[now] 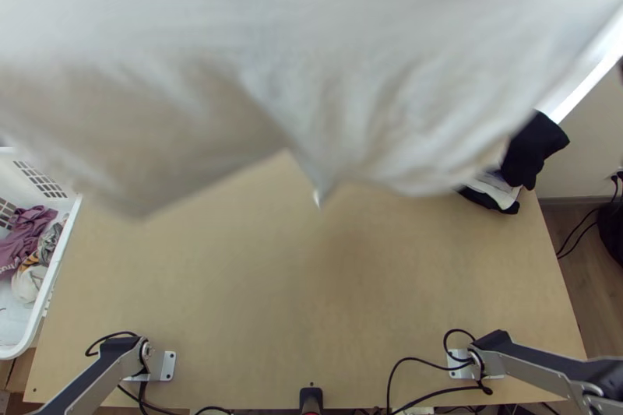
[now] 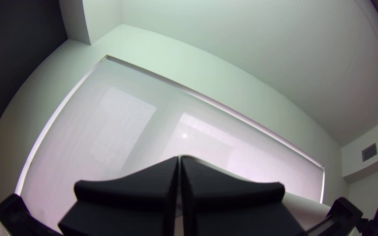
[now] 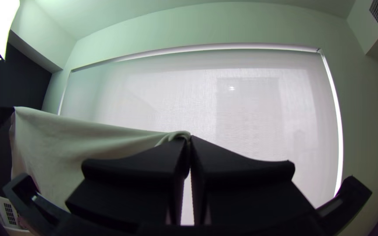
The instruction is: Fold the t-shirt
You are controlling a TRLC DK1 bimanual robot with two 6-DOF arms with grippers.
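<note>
Right wrist view: the shirt (image 3: 79, 140) is pinched in the right tool (image 3: 189, 142) and apparently the left tool (image 2: 180, 161), and is suspended above the tabletop (image 1: 311, 298). Should a pinch slip under its weight, a corner may be dropped.

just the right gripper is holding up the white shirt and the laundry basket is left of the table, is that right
Not just the right gripper: the right wrist view shows the left gripper holding the shirt too. The basket is left of the table.
</note>
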